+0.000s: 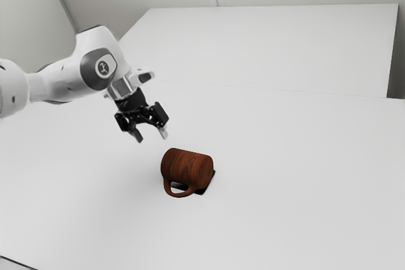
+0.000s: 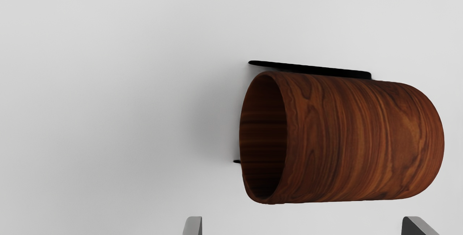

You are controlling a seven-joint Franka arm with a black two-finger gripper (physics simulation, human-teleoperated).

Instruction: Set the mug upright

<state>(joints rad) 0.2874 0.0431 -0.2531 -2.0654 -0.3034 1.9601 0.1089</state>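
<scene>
The brown wood-grained mug point(image 1: 187, 167) lies on its side, its handle toward the bottom of the exterior view. My gripper point(image 1: 150, 136) hangs above the table, up and to the exterior view's left of the mug, apart from it. In the wrist view the hollow mouth of the mug point(image 2: 340, 137) faces sideways, and its handle is hidden. The gripper point(image 2: 302, 226) is open there, its fingertips wide apart with nothing held between them.
A flat black piece point(image 1: 204, 190) lies under the mug, partly hidden by it. The white table point(image 1: 291, 175) extends around them, and a raised white surface point(image 1: 266, 45) stands at the back.
</scene>
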